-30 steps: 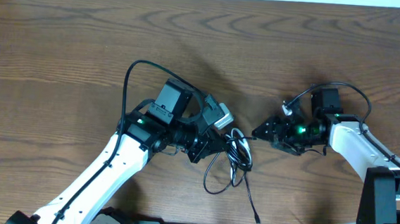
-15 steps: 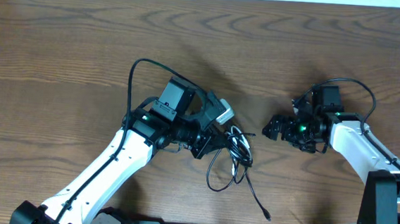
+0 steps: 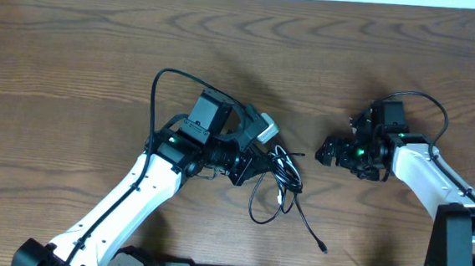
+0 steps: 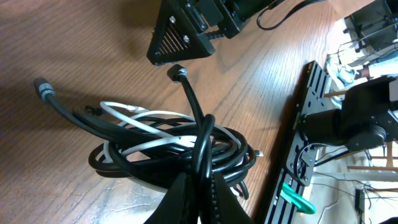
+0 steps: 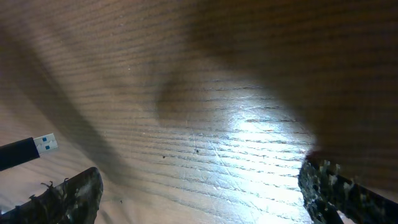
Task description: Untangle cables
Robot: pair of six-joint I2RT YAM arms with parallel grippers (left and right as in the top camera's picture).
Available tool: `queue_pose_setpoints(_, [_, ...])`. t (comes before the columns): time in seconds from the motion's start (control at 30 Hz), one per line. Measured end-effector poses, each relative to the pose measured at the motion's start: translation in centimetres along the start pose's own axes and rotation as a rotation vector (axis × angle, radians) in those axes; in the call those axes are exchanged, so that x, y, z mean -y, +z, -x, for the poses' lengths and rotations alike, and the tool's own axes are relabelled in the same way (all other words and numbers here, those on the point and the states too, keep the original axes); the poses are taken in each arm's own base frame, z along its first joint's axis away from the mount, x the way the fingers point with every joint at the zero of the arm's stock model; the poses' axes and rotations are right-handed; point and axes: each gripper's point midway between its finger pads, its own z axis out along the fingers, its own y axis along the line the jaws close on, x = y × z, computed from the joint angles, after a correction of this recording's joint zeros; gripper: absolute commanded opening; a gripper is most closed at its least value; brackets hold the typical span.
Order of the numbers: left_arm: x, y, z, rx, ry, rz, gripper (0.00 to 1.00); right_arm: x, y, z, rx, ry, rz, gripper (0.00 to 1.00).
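**Left pincer clamped on the tangle, right pincer spread wide beside it**

We see the left arm reaching in from the lower left over the wooden table. The left gripper has its jaws together, clamped on a black cable. In the left wrist view this cable rises from between the fingers and ends in a small round plug.

Just right of that gripper lies the cable tangle, near the middle of the table towards its front edge. We make out several black cords coiled over one another, with a white cable threaded through the coil. A second black end with a ridged plug sticks out to one side. One loop sags towards the front edge. A loose black end runs off to the lower right and finishes in a tip on bare wood.

Further right, apart from the tangle, the right gripper points towards it, jaws wide apart and holding nothing. In its wrist view the two fingertips sit in the opposite lower corners with only wood between them. A USB plug shows at the left edge; we cannot tell which cable it belongs to. The right arm comes in from the lower right.
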Motion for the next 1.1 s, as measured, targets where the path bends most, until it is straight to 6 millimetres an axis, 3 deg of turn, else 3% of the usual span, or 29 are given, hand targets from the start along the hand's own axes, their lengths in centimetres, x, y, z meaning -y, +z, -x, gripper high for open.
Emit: queue_pose_setpoints(1.1, [-0.24, 0.00, -0.02, -0.001, -0.003, 0.015, 0.07, 0.00, 0.00, 0.00, 0.000, 0.000, 0.000, 0.99])
